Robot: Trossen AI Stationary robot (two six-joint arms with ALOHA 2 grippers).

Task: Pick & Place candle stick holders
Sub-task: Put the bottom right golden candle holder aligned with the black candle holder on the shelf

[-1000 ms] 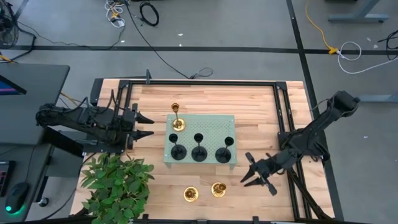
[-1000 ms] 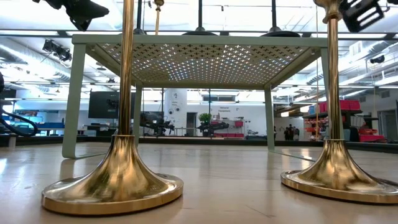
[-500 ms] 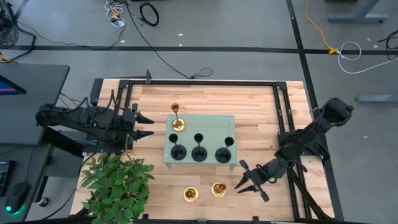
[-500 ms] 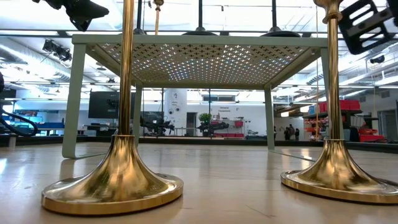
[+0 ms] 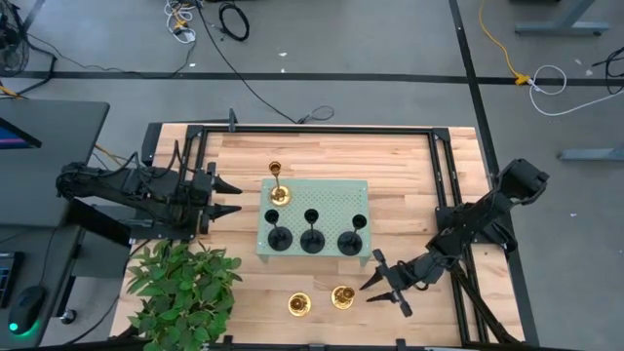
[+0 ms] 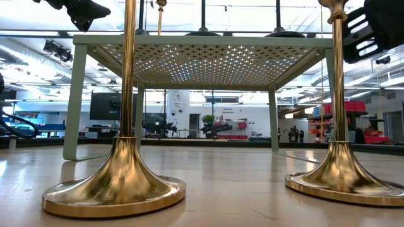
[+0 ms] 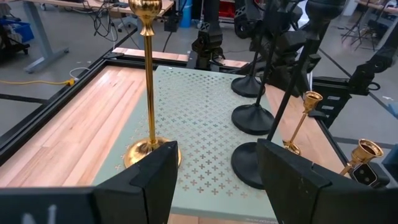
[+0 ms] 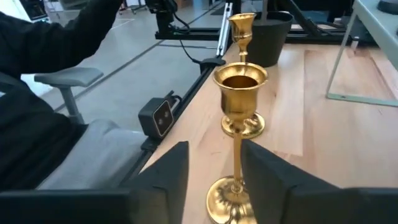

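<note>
Right wrist view: I'm lining the right gripper (image 8: 212, 177), fingers apart, around the nearer shiny gold stemmed candle holder (image 8: 239, 118) (not clamped yet); next I'm closing on its stem.

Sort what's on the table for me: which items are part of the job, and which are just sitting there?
Job:
gold holder on tray
three black holders on tray
two gold holders on table
green tray
right gripper, nearing them

Just there:
potted plant
left gripper, waiting
</note>
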